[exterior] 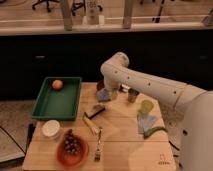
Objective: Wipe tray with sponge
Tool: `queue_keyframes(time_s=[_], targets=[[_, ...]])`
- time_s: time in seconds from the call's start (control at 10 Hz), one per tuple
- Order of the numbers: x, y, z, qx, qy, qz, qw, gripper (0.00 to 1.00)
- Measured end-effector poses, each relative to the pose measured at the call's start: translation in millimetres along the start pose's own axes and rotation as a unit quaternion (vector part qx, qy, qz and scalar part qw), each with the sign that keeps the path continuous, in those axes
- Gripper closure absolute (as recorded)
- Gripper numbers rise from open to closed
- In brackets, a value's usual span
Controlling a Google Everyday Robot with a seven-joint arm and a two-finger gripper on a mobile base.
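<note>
The dark green tray (50, 104) lies on the left of the wooden table, with an orange fruit (57, 84) in its far corner. My gripper (104, 90) hangs from the white arm over the table's back middle, just right of the tray. It is shut on the small blue-grey sponge (104, 95), which sits at its tip above the table top. The sponge is apart from the tray.
A tan-and-black block (95, 111), a yellow piece (91, 125) and a fork (98, 145) lie in the middle. An orange bowl of grapes (72, 148) and a white bowl (51, 129) stand front left. A brown can (132, 95), a green cup (145, 106) and a blue-grey cloth (146, 121) are to the right.
</note>
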Motion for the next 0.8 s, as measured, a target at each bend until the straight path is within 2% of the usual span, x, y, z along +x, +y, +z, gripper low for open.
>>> queue_keyframes(time_s=[0.3, 0.8], targets=[[1, -9, 6, 0.006, 0.002, -0.008, 0.9999, 0.97], [-11, -26, 20, 0.013, 0.003, -0.037, 0.9992, 0.97]])
